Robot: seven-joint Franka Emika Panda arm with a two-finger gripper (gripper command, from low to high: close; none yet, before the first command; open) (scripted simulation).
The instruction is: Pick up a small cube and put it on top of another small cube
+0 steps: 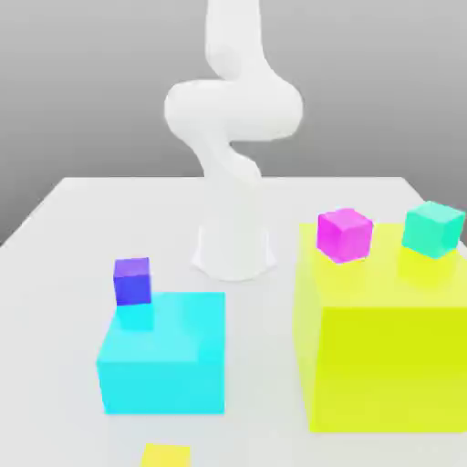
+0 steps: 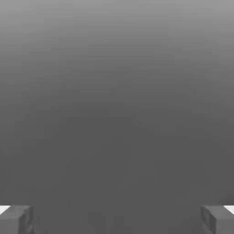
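Yellow small cube: on tabletop, unpicked. Teal cube: atop large yellow block (bare). Gripper: spread wide, empty.

Arm: plain white, smooth rounded links w/ flared base. Fingers: grey, blocky, w/ white patches at outer corners.

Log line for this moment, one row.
gripper open, empty | small yellow cube on table | teal cube on large yellow block | stack not started
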